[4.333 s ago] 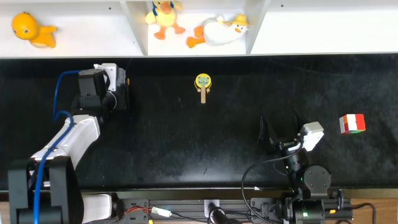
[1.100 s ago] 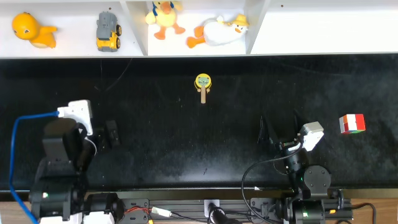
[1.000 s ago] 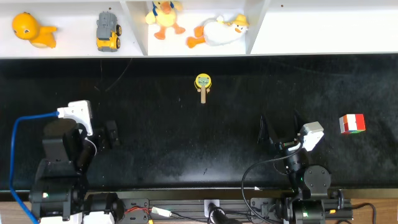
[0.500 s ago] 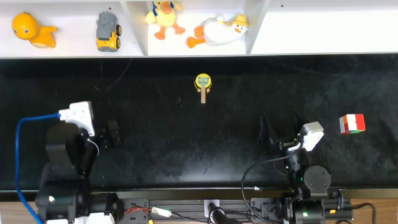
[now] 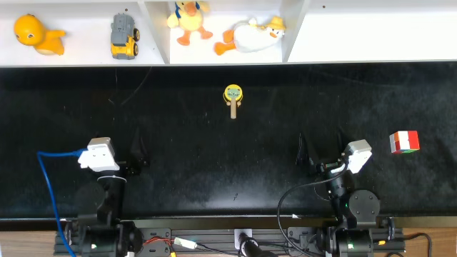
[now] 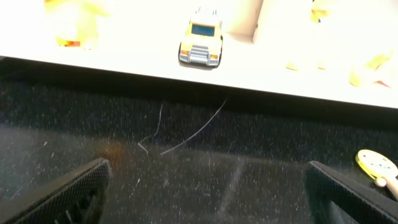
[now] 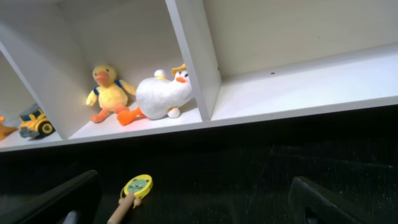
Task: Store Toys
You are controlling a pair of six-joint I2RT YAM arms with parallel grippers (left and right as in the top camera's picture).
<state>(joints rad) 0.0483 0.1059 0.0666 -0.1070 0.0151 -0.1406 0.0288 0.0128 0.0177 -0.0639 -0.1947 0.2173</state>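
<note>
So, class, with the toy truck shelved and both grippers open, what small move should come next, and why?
Probably swing the open right gripper toward the coloured cube: it lies unstored on the black table nearest that arm; the paddle toy can follow.

A black table [image 5: 235, 178] spans the frame from left to right, its matte top speckled and marked by thin pale scratches [image 6: 186, 127] toward the upper left. Along the upper edge stands a white shelf [image 5: 371, 39], brightly lit and split into open bays by two upright dividers [image 5: 158, 28]. Brown wood [image 5: 435, 243] shows at the lower corners, below the table's front edge.
</note>
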